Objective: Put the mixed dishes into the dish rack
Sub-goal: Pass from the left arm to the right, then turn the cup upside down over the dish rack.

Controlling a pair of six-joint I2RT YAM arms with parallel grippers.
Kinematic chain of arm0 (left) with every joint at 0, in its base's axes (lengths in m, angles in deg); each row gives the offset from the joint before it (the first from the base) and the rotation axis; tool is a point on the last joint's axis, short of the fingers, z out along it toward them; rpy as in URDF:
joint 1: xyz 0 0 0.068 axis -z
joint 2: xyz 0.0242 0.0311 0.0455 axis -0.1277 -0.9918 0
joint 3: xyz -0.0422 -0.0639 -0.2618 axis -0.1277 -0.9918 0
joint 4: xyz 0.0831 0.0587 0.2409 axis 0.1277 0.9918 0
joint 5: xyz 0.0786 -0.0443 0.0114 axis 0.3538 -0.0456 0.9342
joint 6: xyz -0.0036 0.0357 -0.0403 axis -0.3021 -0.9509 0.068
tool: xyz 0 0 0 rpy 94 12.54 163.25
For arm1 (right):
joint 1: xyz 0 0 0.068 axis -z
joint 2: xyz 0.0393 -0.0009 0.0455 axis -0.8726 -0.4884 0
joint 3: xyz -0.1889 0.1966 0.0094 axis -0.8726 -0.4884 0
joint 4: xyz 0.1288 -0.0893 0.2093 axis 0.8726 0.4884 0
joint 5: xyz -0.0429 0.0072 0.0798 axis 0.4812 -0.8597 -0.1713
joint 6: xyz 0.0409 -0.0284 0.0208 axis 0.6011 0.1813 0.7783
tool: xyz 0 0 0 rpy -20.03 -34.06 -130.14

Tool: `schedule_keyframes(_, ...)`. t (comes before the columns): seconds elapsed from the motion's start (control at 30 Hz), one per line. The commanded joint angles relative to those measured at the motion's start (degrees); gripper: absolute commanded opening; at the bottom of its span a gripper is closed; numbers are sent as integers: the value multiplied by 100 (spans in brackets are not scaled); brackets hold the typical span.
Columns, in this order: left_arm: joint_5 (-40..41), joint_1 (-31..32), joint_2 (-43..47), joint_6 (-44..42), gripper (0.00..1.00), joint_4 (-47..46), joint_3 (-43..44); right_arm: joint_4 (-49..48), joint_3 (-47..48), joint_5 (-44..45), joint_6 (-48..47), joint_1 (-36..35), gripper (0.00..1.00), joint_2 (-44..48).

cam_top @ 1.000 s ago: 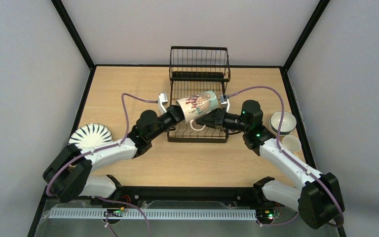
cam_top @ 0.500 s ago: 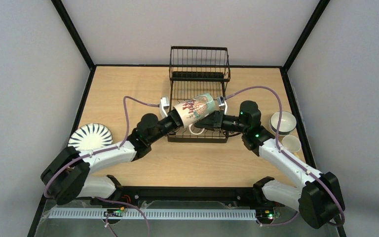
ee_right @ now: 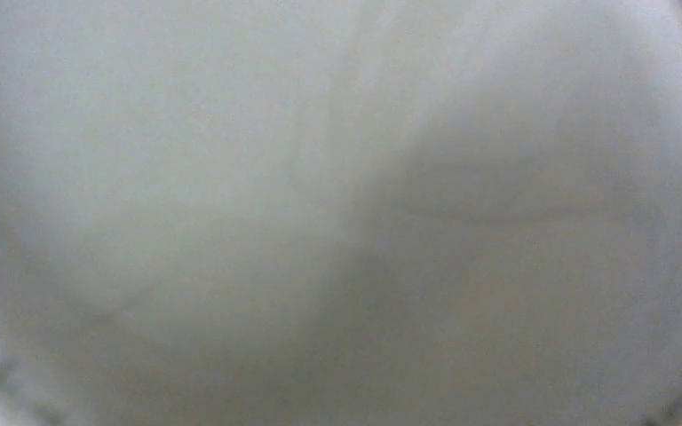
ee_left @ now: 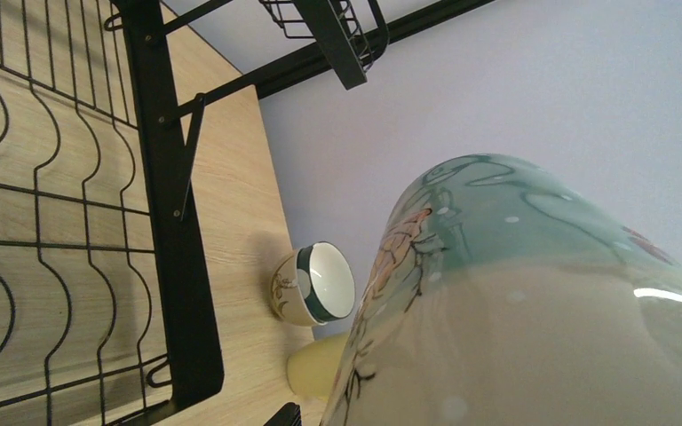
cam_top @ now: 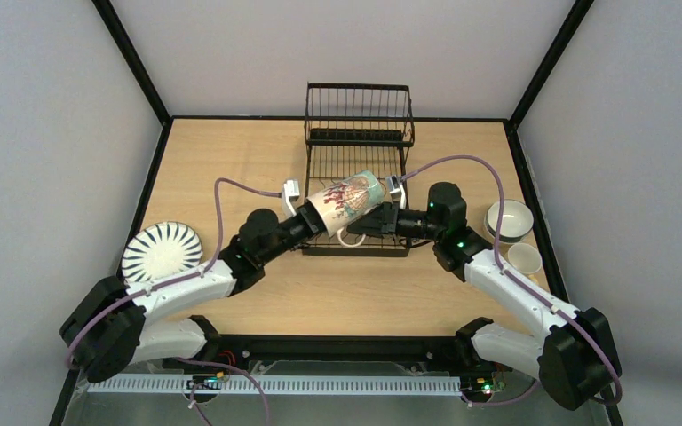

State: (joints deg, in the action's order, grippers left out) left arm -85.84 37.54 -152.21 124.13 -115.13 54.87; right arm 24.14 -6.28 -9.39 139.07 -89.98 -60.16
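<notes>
Two grippers meet at mug [cam_top: 346,197], tipped on its side, aloft over rack [cam_top: 360,133] lower level. Left gripper [cam_top: 313,213] releasing one end. Right gripper [cam_top: 375,218] at other end; grip hidden, cannot tell. Striped plate [cam_top: 162,249] well apart, left.

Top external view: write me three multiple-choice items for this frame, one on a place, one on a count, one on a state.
1. The striped plate lies: A in the rack's upper basket; B on the left side of the table; C beside the bowl.
2. Dishes resting on the table: A one; B three; C five.
3. The mug is: A upright on the table; B upside down in the rack; C held in the air on its side.

B: the striped plate sits by the left arm.
B: striped plate, bowl and cream cup.
C: the mug hangs tilted between the left gripper and the right gripper, above the rack.
</notes>
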Motion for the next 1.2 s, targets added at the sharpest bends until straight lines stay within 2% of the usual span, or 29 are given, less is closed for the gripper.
schedule_keyframes(0.0, -280, -43, 135, -252, 59, 996, -370, -1135, 511, 186, -282, 21, 0, 155)
schedule_keyframes(0.43, -83, -371, 939, -211, 59, 1734, -739, -905, 778, 265, -613, 91, 0, -44)
schedule_keyframes(0.87, -143, -487, 912, -220, 60, 1803, -770, -774, 763, 220, -818, 91, 0, -236)
schedule_keyframes(0.97, -128, -518, 998, -244, 59, 1963, -769, -475, 896, 273, -1103, 91, 0, -278)
schedule_keyframes(1.17, -12, -592, 1396, -368, 59, 2597, -734, 739, 1442, 603, -2290, 91, 0, -473)
